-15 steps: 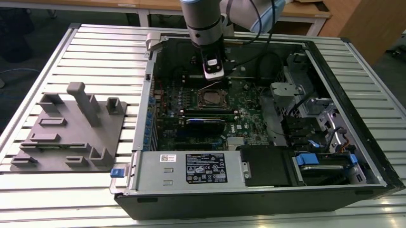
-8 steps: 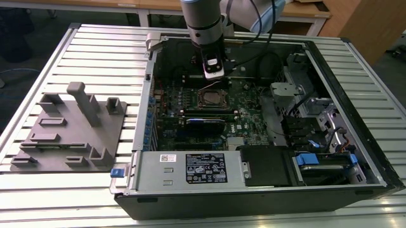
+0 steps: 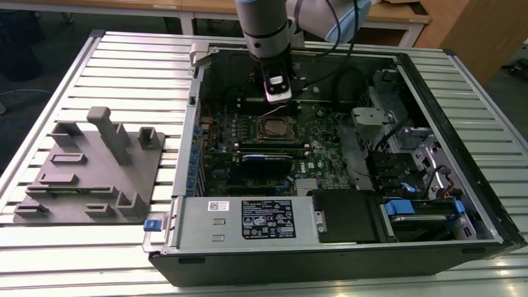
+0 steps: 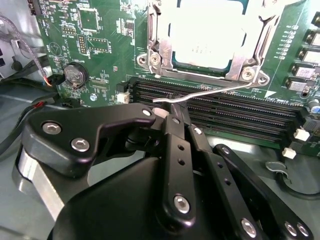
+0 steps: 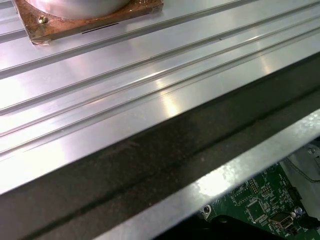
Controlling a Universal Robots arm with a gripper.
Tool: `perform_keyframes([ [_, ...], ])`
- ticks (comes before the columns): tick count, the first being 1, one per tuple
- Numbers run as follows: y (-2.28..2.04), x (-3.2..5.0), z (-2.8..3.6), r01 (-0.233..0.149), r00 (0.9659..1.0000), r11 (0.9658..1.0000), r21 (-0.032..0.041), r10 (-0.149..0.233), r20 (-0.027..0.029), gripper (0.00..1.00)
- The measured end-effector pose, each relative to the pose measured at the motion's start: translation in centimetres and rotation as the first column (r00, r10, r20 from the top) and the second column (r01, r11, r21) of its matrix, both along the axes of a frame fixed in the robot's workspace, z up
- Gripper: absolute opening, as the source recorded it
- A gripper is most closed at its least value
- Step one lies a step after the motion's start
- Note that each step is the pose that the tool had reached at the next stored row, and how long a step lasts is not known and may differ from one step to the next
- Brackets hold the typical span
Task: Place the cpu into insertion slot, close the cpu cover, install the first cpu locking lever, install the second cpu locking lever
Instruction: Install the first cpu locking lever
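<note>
Just ahead of your gripper, fingers closed together, the locking lever ends at their tips (gripped or merely touching, unclear); beyond it the cpu sits under the cpu cover

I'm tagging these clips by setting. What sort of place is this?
Probably a robotics lab or test workshop. An open computer case lies on a ribbed aluminium table, a robot arm reaches down into it, and wooden desks stand behind.
</note>
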State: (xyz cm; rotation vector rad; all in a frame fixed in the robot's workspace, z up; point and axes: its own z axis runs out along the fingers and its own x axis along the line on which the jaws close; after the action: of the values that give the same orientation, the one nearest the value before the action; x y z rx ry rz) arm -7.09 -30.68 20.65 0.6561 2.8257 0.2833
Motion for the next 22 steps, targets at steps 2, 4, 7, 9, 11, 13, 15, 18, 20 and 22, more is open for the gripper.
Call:
perform_keyframes([
  [2, 0.0, 0.0, 0.02, 0.0, 1.0, 1.0, 0.0002, 0.0, 0.0001, 0.1],
  [4, 0.0, 0.0, 0.06, 0.0, 1.0, 1.0, 0.0001, 0.0, 0.0, 0.1],
  [7, 0.0, 0.0, 0.09, 0.0, 1.0, 1.0, 0.0, 0.0, -0.0001, 0.1],
  [9, 0.0, 0.0, 0.1, 0.0, 1.0, 1.0, 0.0001, 0.0, 0.0001, 0.1],
  [11, 0.0, 0.0, 0.1, 0.0, 1.0, 1.0, 0.0002, 0.0, 0.0001, 0.1],
  [13, 0.0, 0.0, 0.11, 0.0, 1.0, 1.0, 0.0002, 0.0, 0.0001, 0.1],
  [15, 0.0, 0.0, 0.19, 0.0, 1.0, 1.0, -0.0002, 0.0, -0.0002, 0.1],
  [18, 0.0, 0.0, 0.32, 0.0, 1.0, 1.0, 0.0001, 0.0, 0.0, 0.1],
  [20, 0.0, 0.0, 0.47, 0.0, 1.0, 1.0, 0.0001, 0.0, 0.0001, 0.1],
  [22, 0.0, 0.0, 0.63, 0.0, 1.0, 1.0, 0.0, 0.0, 0.0, 0.1],
])
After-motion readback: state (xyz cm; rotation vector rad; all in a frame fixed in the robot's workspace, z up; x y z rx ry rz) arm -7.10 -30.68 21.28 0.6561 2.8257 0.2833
